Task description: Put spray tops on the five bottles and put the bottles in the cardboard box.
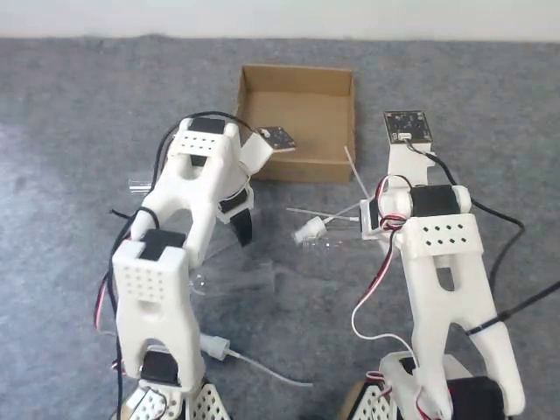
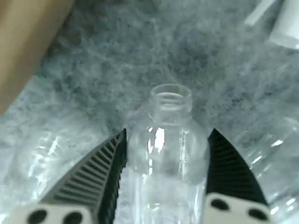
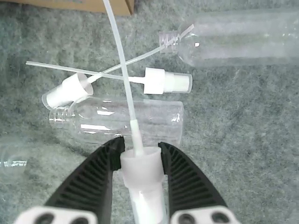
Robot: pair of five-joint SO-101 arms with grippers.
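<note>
Bottle (image 2: 166,158), clear and uncapped, sits between closing jaws of L gripper (image 2: 167,135); R gripper (image 3: 141,143) pinches spray top (image 3: 142,175), its tube (image 3: 122,70) pointing twd cardboard box (image 1: 302,166).

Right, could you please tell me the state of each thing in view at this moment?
left gripper: closing on the bottle between its jaws.
bottle between left gripper's jaws: uncapped, neck open.
right gripper: shut on the held spray top.
held spray top: unfitted, tube pointing away from the gripper.
loose spray tops: lying, unfitted.
lying bottle: on its side, uncapped.
cardboard box: open, no bottle seen inside.
</note>
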